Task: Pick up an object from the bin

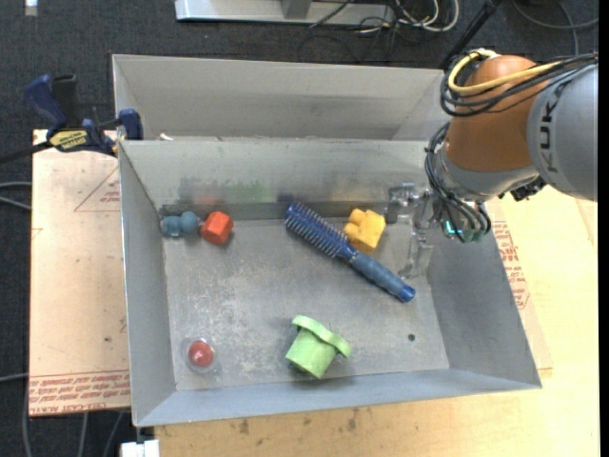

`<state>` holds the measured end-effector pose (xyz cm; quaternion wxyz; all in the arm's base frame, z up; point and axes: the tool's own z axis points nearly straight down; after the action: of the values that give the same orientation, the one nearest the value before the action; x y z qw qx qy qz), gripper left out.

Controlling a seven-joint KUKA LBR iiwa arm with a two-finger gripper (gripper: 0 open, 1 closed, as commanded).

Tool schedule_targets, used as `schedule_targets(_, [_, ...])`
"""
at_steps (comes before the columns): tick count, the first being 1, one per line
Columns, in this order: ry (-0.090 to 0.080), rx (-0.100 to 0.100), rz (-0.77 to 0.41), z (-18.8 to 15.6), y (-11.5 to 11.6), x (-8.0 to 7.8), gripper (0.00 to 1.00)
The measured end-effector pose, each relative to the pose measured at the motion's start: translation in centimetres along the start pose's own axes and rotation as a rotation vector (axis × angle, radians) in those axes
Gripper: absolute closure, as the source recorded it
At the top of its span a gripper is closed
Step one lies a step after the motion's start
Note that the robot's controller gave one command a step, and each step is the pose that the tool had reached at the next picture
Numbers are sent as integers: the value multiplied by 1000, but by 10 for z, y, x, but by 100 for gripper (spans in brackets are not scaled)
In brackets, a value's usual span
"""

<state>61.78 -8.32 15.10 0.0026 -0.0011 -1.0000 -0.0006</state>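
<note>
My gripper (415,255) hangs at the bin's right side, its thin clear plastic fingers pointing down with a narrow gap and nothing between them. Just left of and below the fingertips lies a blue hairbrush (344,249), running diagonally from the back middle to its handle end near the gripper. A yellow toy block (364,228) rests against the brush, left of the gripper.
A green cup-shaped toy (315,347) lies near the front middle. A small red ball (200,353) sits at the front left. An orange block (218,228) and a blue dumbbell-like piece (179,224) lie at the back left. The arm's orange cover hangs over the bin's right rim.
</note>
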Motion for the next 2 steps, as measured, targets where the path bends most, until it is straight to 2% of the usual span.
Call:
schedule_targets(1, [0,-1,162,82,-12,20,0])
schedule_targets(2, [-6,0,160,79,-12,18,100])
